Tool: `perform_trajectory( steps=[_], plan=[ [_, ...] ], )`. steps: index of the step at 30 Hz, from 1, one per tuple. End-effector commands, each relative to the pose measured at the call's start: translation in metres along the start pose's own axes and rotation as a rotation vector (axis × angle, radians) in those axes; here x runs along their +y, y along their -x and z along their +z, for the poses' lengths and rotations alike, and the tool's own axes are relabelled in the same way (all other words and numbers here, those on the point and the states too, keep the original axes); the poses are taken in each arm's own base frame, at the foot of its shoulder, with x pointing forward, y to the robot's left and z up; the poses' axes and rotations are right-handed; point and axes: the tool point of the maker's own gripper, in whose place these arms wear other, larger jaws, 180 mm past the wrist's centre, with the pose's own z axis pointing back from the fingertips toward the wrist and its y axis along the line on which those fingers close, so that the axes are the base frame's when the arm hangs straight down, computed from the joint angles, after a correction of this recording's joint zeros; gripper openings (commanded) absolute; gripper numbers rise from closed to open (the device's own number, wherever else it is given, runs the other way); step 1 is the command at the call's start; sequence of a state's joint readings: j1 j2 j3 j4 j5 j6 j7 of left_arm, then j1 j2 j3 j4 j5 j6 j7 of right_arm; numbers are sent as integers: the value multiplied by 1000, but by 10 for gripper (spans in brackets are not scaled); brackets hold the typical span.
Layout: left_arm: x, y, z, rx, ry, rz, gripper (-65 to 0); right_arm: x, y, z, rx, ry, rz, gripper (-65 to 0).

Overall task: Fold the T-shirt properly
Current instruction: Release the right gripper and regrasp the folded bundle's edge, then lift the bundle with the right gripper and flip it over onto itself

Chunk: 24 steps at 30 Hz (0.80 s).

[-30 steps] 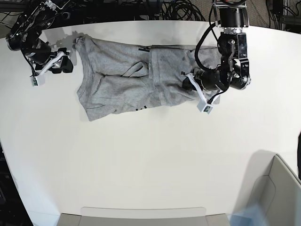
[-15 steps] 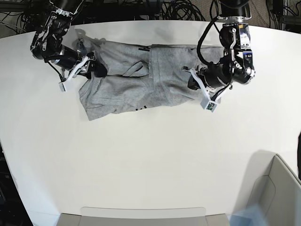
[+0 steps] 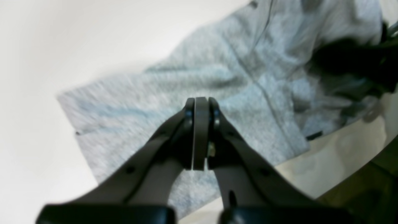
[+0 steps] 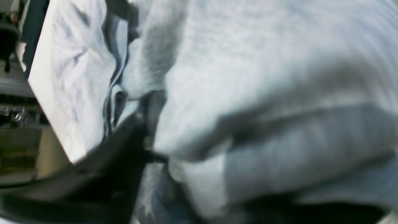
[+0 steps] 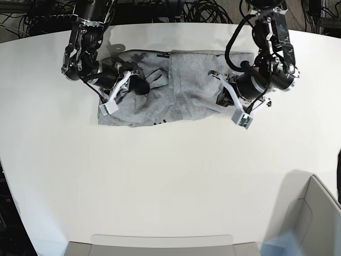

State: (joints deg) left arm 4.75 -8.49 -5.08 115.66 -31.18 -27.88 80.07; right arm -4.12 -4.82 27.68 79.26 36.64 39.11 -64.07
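Note:
The heather-grey T-shirt (image 5: 181, 90) lies crumpled across the far part of the white table (image 5: 160, 176), with a bit of black print at its near edge. My right gripper (image 5: 138, 84) sits on the shirt's left part, and bunched cloth (image 4: 248, 77) fills the space beside its dark finger (image 4: 127, 146), as it closes on a fold. My left gripper (image 5: 220, 94) hovers over the shirt's right part. In the left wrist view its jaws (image 3: 201, 104) are pressed together with nothing between them, and the shirt (image 3: 233, 68) lies beyond.
A grey bin (image 5: 319, 213) stands at the near right corner. A flat grey tray (image 5: 160, 242) lies along the near edge. Cables (image 5: 197, 10) run behind the table's far edge.
My right gripper has travelled right from the table onto the shirt's left side and is closing on cloth, bunching that side inward. My left gripper stayed shut and shifted slightly.

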Motion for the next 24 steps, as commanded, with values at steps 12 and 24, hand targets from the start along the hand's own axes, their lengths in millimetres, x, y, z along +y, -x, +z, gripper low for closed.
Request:
perform_trajectory(
  steps=[12, 24],
  plan=[
    [49, -4, 25, -61, -131, 95, -644, -73, -125, 65, -227, 272, -22, -650],
    [62, 9, 31, -42, -171, 129, -643, -68, -147, 43, -48, 612, 204, -650]
  ],
)
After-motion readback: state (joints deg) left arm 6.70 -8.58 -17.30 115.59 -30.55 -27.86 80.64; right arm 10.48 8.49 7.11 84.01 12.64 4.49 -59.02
